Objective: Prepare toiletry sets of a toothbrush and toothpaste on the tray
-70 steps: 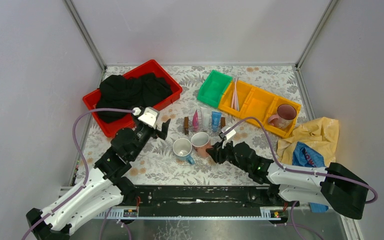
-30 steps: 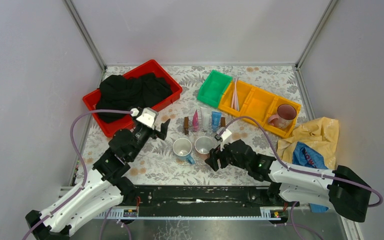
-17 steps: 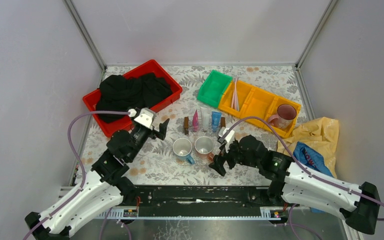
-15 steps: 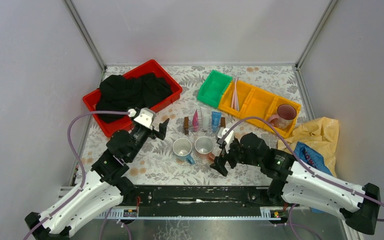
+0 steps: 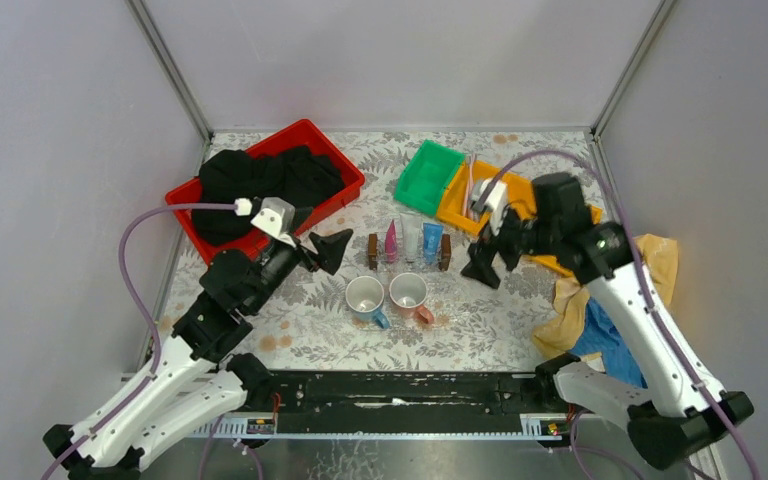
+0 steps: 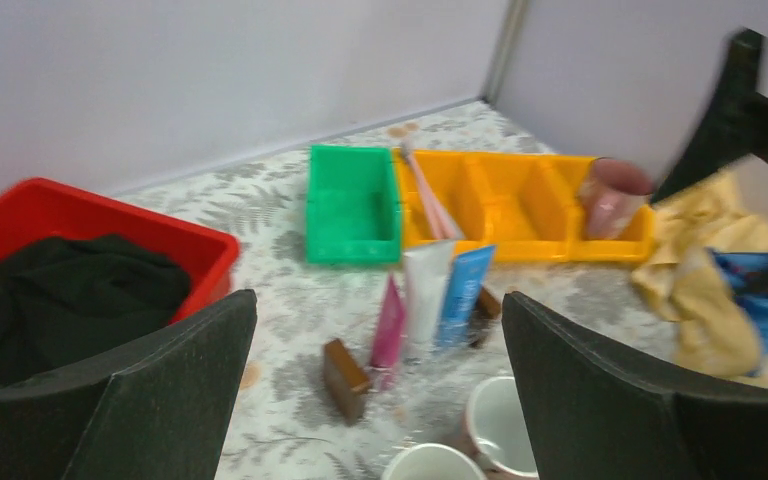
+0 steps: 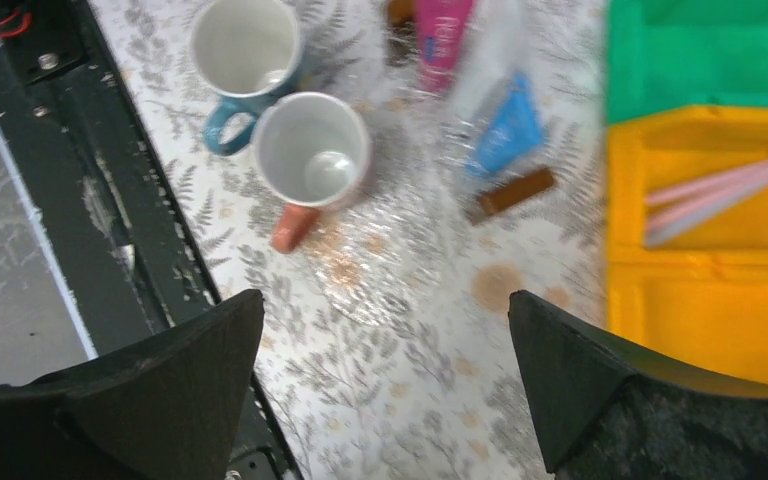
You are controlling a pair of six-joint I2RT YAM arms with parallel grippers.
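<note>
A white-blue mug (image 5: 365, 296) and a pale pink mug (image 5: 409, 292) stand side by side on a clear glossy tray (image 5: 452, 308) whose edges are hard to make out. Behind them lie a magenta toothpaste tube (image 5: 391, 242), a white one (image 5: 409, 237) and a blue one (image 5: 431, 240). Thin pale toothbrushes (image 7: 720, 195) lie in the yellow bin (image 5: 460, 205). A dark pink mug (image 6: 610, 195) stands at that bin's far end. My right gripper (image 5: 485, 262) hangs open and empty near the bin. My left gripper (image 5: 328, 248) is open, left of the tubes.
Brown blocks (image 5: 372, 250) flank the tubes. A green bin (image 5: 428, 176) adjoins the yellow one. A red bin (image 5: 335, 160) with black cloth sits back left. Yellow cloth (image 5: 650, 265) and a blue bag (image 5: 610, 335) lie at the right. Walls close three sides.
My right arm has lifted away from the pale pink mug, swung back toward the yellow bin and opened wide. The mug stays beside the white-blue one. The left gripper edged toward the tubes.
</note>
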